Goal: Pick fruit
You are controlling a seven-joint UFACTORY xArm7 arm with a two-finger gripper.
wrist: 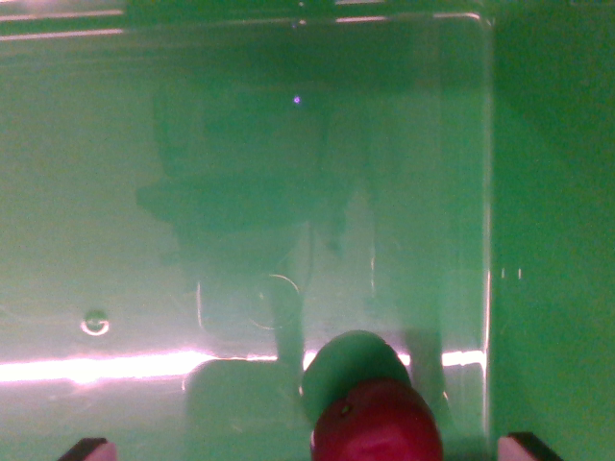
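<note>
- Gripper (pixel 307 451): only two dark fingertips show, one at the bottom edge toward the wrist view's left (pixel 88 448), one at the bottom edge toward the wrist view's right (pixel 528 446). They stand far apart, spread wide, and nothing is clamped between them.
- Fruit (pixel 380 423): one dark red, rounded piece, at the bottom of the view, between the two fingertips but nearer the right one; touching neither. A small dark speck marks its upper surface. A dark rounded shadow sits just above it.
- Clear container (pixel 485 192): transparent plastic, rounded corner at upper right, its right wall running down the wrist view's right. The fruit lies inside its outline, near the right wall. A bright strip of glare crosses its lower part; faint circular mouldings show in the base.
- Green surface (pixel 557 192): plain, under and beside the container, seen bare along the wrist view's right.
</note>
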